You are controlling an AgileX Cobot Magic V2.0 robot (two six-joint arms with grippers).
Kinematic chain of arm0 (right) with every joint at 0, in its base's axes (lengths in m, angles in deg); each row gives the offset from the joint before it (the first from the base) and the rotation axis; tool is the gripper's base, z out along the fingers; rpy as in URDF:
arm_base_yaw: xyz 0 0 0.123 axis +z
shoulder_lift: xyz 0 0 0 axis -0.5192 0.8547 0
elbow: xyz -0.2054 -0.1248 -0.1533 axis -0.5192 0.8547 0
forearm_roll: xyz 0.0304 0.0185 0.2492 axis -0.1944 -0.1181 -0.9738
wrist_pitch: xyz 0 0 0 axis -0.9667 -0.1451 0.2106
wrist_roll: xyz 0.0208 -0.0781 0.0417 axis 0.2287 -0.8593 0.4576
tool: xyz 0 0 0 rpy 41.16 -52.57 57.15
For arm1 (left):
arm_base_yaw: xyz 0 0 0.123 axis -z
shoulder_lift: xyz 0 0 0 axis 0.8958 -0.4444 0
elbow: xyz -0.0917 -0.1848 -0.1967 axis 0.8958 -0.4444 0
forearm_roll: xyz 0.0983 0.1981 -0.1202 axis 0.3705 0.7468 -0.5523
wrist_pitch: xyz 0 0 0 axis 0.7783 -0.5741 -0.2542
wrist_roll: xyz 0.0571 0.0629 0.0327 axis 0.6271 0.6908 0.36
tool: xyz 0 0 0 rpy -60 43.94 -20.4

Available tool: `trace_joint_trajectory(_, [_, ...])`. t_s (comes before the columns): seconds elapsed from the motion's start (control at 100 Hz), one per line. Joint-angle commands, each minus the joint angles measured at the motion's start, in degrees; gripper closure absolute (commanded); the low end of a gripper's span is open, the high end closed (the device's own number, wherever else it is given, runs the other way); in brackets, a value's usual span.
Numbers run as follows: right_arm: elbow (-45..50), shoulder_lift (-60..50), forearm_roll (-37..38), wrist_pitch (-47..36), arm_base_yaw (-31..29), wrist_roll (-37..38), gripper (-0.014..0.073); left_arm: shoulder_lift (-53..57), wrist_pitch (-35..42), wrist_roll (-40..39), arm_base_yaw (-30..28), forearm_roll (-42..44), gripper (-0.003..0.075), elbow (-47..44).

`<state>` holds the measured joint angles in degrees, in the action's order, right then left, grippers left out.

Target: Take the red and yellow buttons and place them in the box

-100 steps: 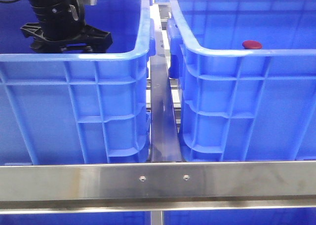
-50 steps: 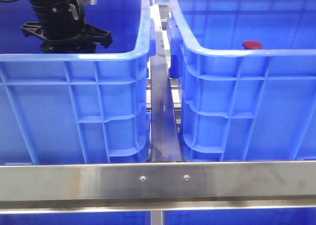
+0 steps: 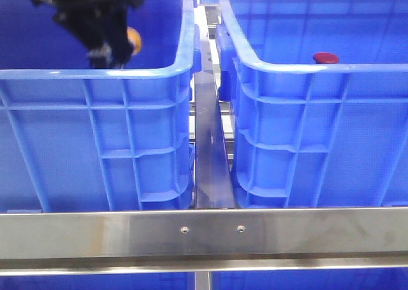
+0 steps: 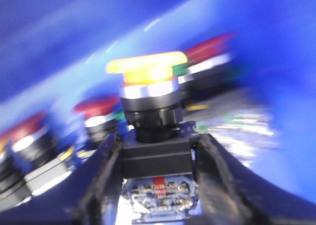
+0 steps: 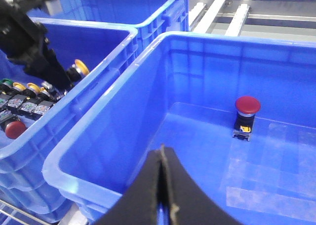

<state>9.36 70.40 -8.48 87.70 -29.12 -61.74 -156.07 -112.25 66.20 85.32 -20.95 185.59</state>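
Note:
My left gripper [image 3: 107, 48] hangs inside the left blue crate [image 3: 95, 73], near rim height, shut on the black body of the yellow button [image 3: 133, 40]. In the left wrist view the orange-yellow cap [image 4: 147, 67] stands upright above the fingers [image 4: 101, 170], which clamp its base; the picture is motion-blurred. The red button [image 3: 325, 58] rests on the floor of the right-hand box [image 3: 306, 67], also seen as the red button [image 5: 247, 106] in the right wrist view. My right gripper [image 5: 163, 185] is shut and empty, hovering over the box's near wall [image 5: 237, 37].
Several more red-capped buttons [image 4: 96, 106] and others [image 5: 24, 101] lie in the left crate. A steel rail [image 3: 210, 150] runs between the two crates and a steel bar [image 3: 204, 234] crosses in front. More blue crates [image 5: 123, 7] stand behind.
The left gripper has lifted from low in the left crate and now shows the yellow button in its fingers. The red button and the right side are unchanged.

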Motion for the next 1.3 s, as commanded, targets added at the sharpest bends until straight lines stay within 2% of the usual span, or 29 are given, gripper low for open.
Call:
trace_joint_trajectory(0.0, [-1.50,0.00,-1.30,-0.31,-0.19,-0.60,0.0663,5.07,1.84,2.69,0.08,-3.64,0.0615,1.96])
trace_joint_trajectory(0.22, [-1.50,0.00,-1.30,-0.31,-0.19,-0.60,0.0663,8.45,1.25,12.94,0.08,-14.01,0.0616,1.96])
trace_joint_trajectory(0.3, [-1.50,0.00,-1.30,-0.31,-0.19,-0.60,0.0663,9.19,0.73,18.92,0.08,-19.29,0.0616,1.96])
trace_joint_trajectory(0.44, [-1.50,0.00,-1.30,-0.31,-0.19,-0.60,0.0663,9.38,-4.07,29.10,0.08,-28.95,0.0616,1.96])
trace_joint_trajectory(0.58, [-1.50,0.00,-1.30,-0.31,-0.19,-0.60,0.0663,9.25,-8.64,34.74,0.64,-35.05,0.0616,1.96])
trace_joint_trajectory(1.0, [-1.50,0.00,-1.30,-0.31,-0.19,-0.60,0.0663,7.25,-14.18,35.21,7.71,-35.17,0.0616,1.96])
trace_joint_trajectory(1.29, [-1.50,0.00,-1.30,-0.62,-0.19,-0.60,0.0663,7.25,-14.21,35.21,8.15,-35.17,0.0616,1.96])
